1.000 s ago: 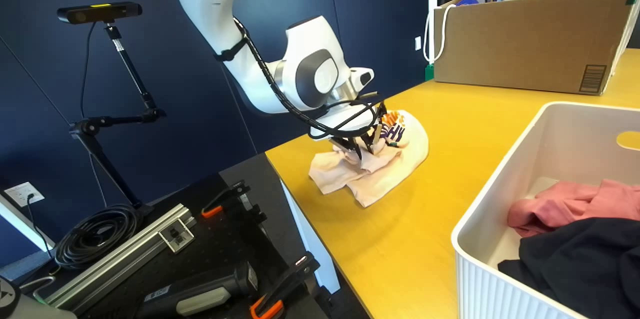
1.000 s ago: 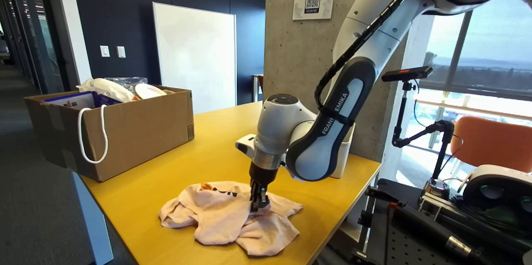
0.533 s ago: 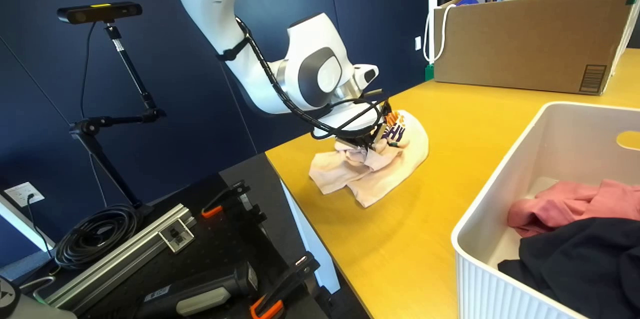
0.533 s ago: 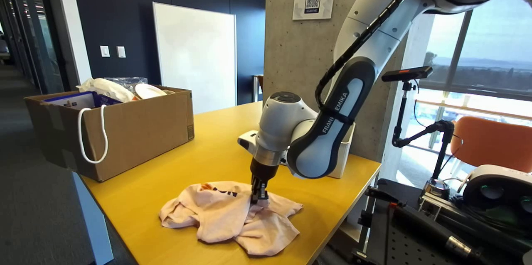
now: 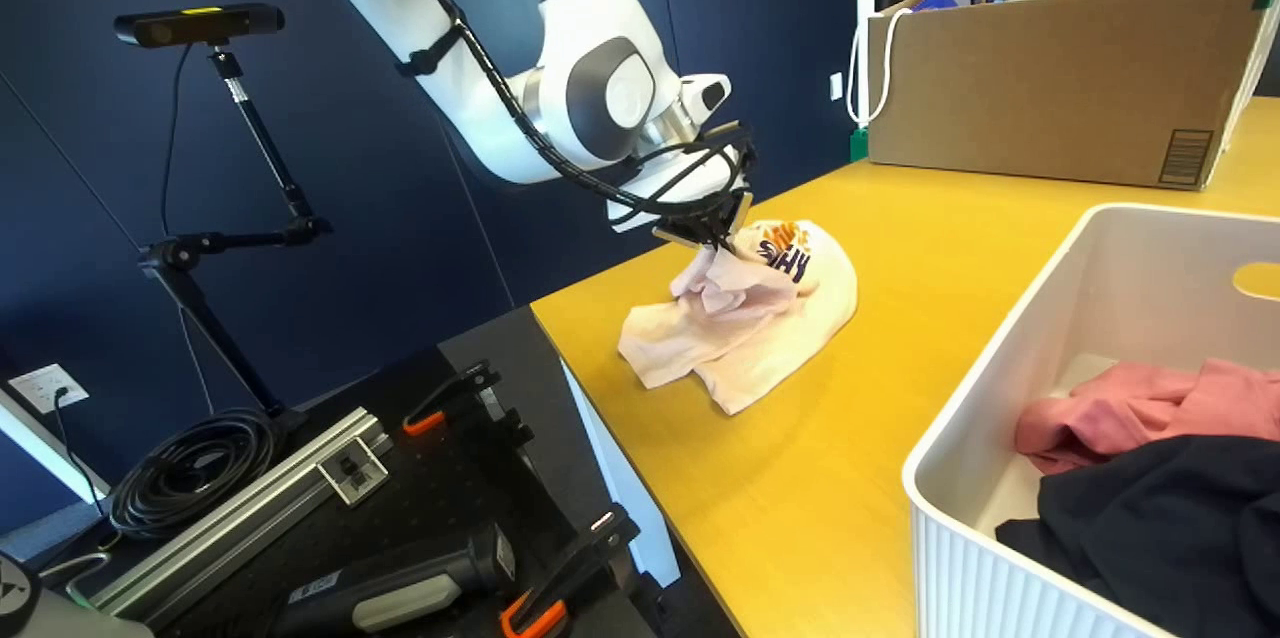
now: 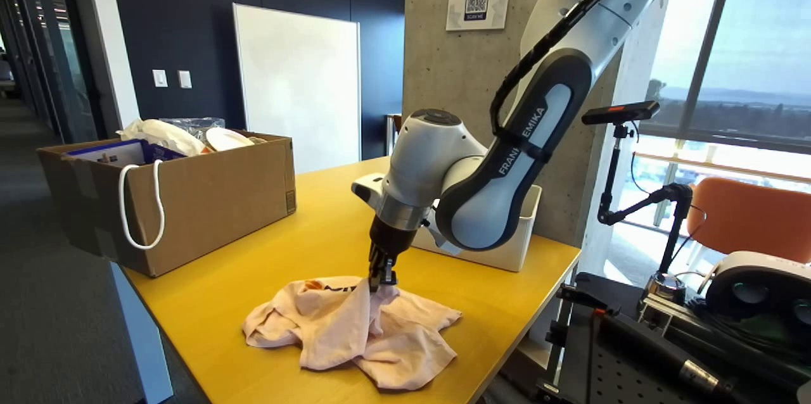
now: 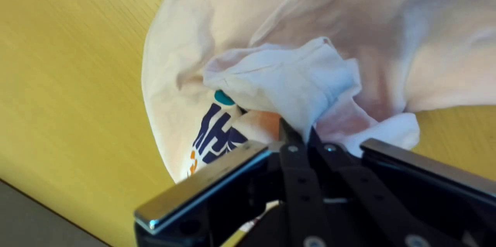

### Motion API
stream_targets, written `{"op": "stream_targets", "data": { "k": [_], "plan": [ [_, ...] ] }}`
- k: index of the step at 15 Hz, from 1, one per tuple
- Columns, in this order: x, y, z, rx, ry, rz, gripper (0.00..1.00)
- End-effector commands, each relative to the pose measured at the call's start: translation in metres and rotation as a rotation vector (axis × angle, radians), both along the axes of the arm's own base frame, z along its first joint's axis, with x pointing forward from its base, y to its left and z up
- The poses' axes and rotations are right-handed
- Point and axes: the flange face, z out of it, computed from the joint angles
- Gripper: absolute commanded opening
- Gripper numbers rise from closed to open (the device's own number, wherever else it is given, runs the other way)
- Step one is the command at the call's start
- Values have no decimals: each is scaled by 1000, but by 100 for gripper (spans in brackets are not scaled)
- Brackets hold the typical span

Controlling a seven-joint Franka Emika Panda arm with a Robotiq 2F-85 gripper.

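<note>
A pale pink cloth point(image 5: 745, 348) with a dark purple and orange print lies crumpled on the yellow table. It also shows in another exterior view point(image 6: 336, 334) and fills much of the wrist view point(image 7: 271, 22). My gripper point(image 7: 304, 132) is shut on a bunched fold of the cloth, with the fold pinched between its fingertips. In both exterior views the gripper point(image 5: 712, 240) point(image 6: 380, 284) is a little above the table. The pinched fold is pulled up to it, while the rest of the cloth stays on the table.
A white bin point(image 5: 1000, 378) with a rose-red cloth point(image 5: 1150, 408) and a black cloth point(image 5: 1170, 518) stands on the yellow table point(image 5: 820, 498). A filled cardboard box point(image 6: 209, 201) stands at the table's side. A black cart point(image 6: 621, 353) with tools adjoins the table edge.
The gripper went from open, pressed down in the cloth, to shut on a fold. It has risen since, and the fold has come up with it.
</note>
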Motion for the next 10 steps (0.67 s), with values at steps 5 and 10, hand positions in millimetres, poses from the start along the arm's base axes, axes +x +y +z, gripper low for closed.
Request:
{"op": "stream_targets", "data": {
  "k": [5, 10],
  "plan": [
    [-25, 58, 42, 83, 0, 73, 1],
    [-31, 74, 43, 135, 6, 96, 1]
  ]
}}
